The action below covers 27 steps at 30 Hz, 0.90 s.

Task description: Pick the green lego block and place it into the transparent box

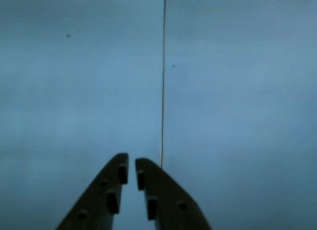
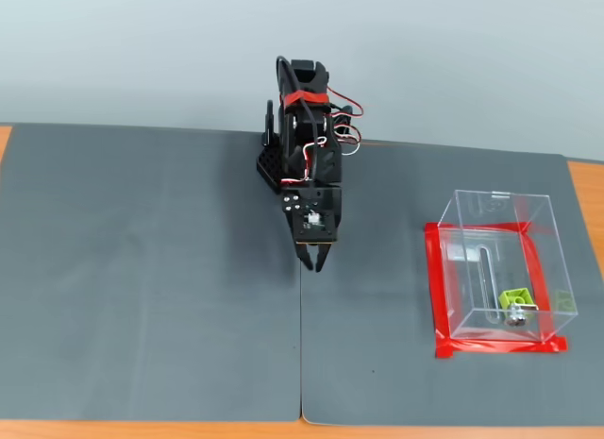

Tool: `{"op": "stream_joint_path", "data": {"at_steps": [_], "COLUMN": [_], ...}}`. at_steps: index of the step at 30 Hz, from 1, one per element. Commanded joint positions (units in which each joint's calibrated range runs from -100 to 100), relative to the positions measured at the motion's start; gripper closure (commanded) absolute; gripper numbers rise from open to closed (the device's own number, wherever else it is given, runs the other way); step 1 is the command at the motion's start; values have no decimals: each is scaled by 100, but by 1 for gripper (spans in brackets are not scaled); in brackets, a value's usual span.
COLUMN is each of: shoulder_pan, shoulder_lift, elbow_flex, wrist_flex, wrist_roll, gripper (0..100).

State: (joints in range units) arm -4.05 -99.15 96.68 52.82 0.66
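Wrist view, hand: my hand [image 1: 132,163] comes up from the bottom edge, two dark fingers with only a thin gap between the tips, nothing in there.
Wrist view, surface: just mat [image 1: 74,91] under it, looks blue-ish on this cam. A thin seam [image 1: 163,81] between two mats runs top to bottom, just right of the fingertips.
Fixed view, arm: the black arm [image 2: 307,156] sits at the far middle of the counter [image 2: 94,430], folded forward, red wires near its top.
Fixed view, hand: the hand [image 2: 314,262] points down over the seam [image 2: 301,345], tips nearly together, empty as far as I can see.
Fixed view, box: the transparent box [image 2: 495,269] is off to the right, well apart from the hand, with red tape [image 2: 432,288] around its base.
Fixed view, block: the green lego block [image 2: 515,298] is inside the box, near-right part of the floor, right by a small metal bolt [image 2: 514,317].
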Motion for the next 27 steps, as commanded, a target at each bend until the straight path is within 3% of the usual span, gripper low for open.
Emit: {"op": "stream_joint_path", "data": {"at_steps": [1,12,27], "shoulder_pan": [-91,-106,-91], "shoulder_lift": [-43,-51,-17], "elbow_flex": [-20,-355,-400], "wrist_flex": [682,2088,2105], "wrist_roll": [-11,-293,-329], "gripper": [98,98,98]}}
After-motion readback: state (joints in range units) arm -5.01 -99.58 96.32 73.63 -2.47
